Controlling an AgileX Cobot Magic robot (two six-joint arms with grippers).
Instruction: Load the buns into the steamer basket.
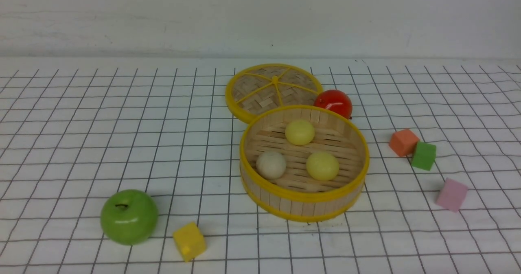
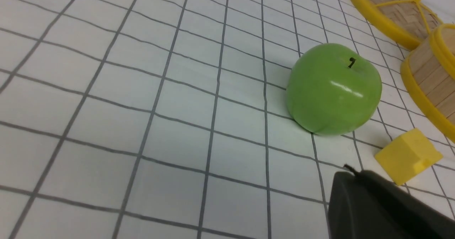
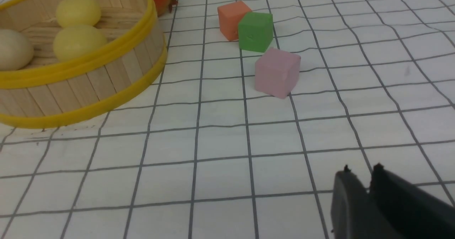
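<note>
Now all three buns are sitting on the slatted floor of your bamboo steamer basket (image 1: 304, 207): the cream-white bun (image 1: 271, 165) is resting toward the left, one pale yellow bun (image 1: 299, 132) is lying toward the far side, and the other pale yellow bun (image 1: 322, 165) is resting nearer you and to the right. Your left gripper (image 2: 350, 169) is keeping its fingers pressed together, holding nothing. Your right gripper (image 3: 362, 168) is showing a narrow gap between its fingertips, with nothing between them. Behind the basket, the woven lid (image 1: 260, 97) and the red pomegranate (image 1: 334, 103) are lying close by. The green apple (image 1: 129, 217) and yellow cube (image 1: 189, 241) are resting on the left, while orange (image 1: 403, 142), green (image 1: 424, 156) and pink (image 1: 452, 194) blocks are sitting to the right.
</note>
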